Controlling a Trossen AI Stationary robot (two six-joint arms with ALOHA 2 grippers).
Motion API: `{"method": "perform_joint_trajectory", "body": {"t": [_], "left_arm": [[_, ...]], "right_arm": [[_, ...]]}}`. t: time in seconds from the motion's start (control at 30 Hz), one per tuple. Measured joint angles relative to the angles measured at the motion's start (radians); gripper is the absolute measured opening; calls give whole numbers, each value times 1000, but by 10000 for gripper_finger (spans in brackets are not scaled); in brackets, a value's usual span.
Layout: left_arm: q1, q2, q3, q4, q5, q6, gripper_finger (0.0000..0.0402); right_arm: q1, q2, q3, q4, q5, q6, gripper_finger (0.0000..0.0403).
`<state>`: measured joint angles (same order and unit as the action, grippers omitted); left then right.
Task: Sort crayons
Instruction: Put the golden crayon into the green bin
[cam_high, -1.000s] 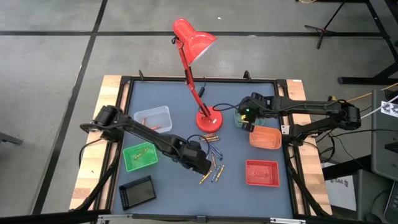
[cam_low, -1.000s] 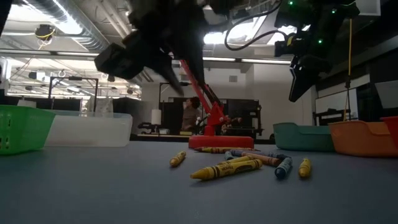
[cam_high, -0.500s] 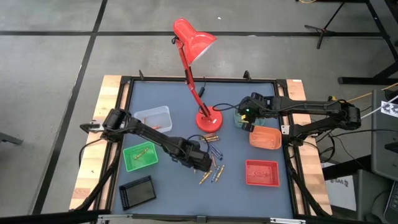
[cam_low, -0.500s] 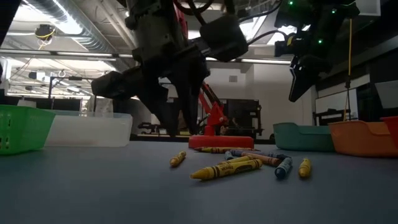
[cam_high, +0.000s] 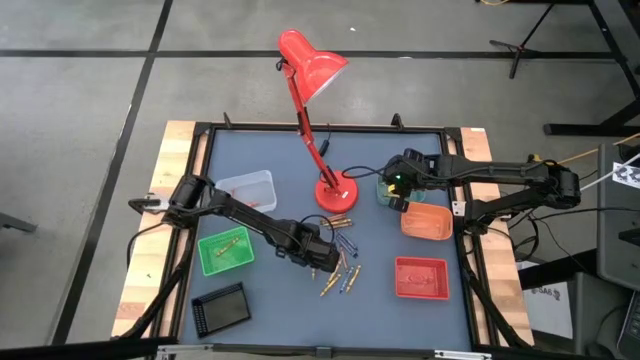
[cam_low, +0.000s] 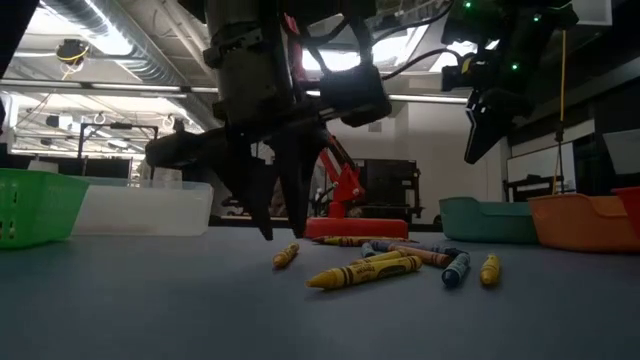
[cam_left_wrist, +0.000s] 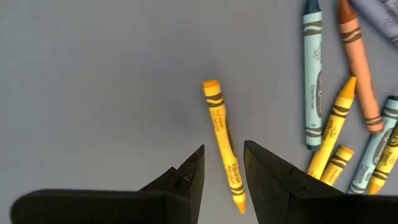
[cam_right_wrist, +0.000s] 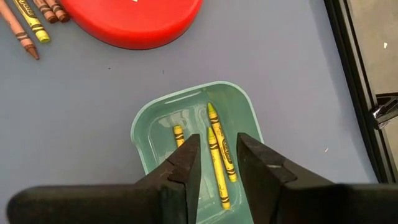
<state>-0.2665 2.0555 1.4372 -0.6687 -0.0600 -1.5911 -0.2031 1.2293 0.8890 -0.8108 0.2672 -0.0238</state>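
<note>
Crayons (cam_high: 343, 268) are lying scattered on the tabletop (cam_high: 290, 310) just in front of the red lamp base (cam_high: 335, 193). Left tool (cam_left_wrist: 222, 163) is hanging low there, fingers parted, straddling one yellow crayon (cam_left_wrist: 224, 143); contact is hard to make out. Right tool (cam_right_wrist: 217, 154) is hovering beside the lamp base over the teal tray (cam_right_wrist: 144, 129), fingers apart, gripping nothing, partly hiding yellow crayons inside.

Red desk lamp (cam_high: 318, 100), black tray (cam_high: 221, 308), wooden table edges (cam_high: 150, 240)
</note>
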Motion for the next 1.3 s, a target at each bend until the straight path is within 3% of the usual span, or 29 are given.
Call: {"method": "perform_joint_trajectory", "body": {"t": [0.5,0.87,1.3], "left_arm": [[2,43,4,14,67,-30,90],[0,45,2,15,52,-28,6],[11,-12,-4,-7,53,43,11]], "right_arm": [[0,0,0,0,-9,0,101],[0,0,0,-1,-58,0,101],[0,0,0,0,-61,0,101]]}}
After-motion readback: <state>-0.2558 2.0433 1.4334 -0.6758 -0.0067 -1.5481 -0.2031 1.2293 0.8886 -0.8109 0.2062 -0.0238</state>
